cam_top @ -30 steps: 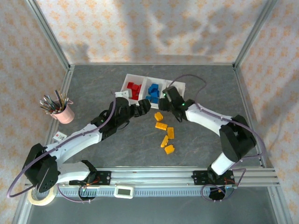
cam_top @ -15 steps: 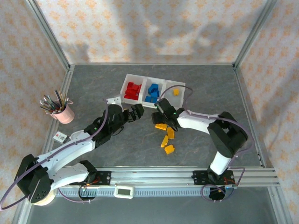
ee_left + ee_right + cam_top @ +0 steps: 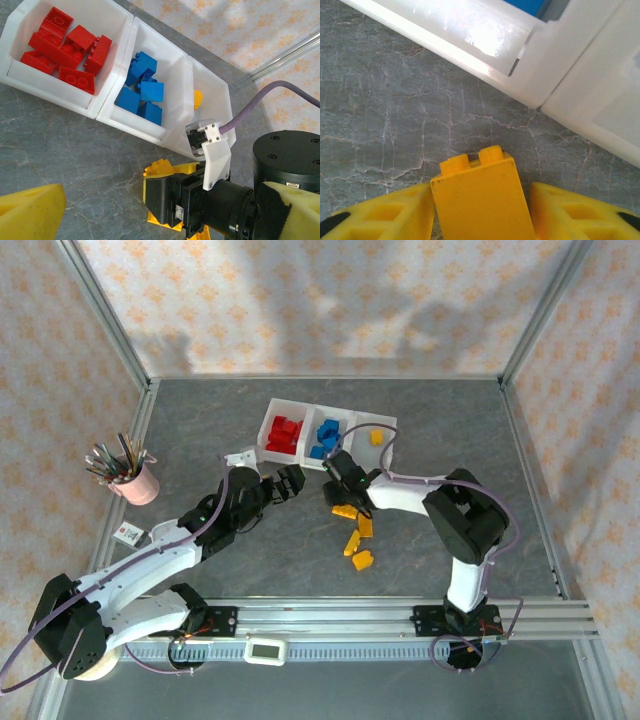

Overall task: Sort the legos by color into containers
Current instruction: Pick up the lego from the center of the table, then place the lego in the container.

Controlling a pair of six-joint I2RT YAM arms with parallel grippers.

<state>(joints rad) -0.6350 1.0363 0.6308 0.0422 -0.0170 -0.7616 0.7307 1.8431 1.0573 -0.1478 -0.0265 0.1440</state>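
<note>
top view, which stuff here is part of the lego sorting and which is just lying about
Job: containers, red legos, blue legos, yellow legos on the table
Lying about: pink cup of pens, tape roll

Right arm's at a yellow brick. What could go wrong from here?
The right gripper straddles the yellow brick; an uneven grip could let it twist or slip on lifting. The bin wall is close ahead, so the carry could clip it. The left gripper hovers nearby: collision risk.

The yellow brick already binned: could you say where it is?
Top view: the yellow brick lies in the row's rightmost bin, beside the middle bin of blue bricks.
</note>
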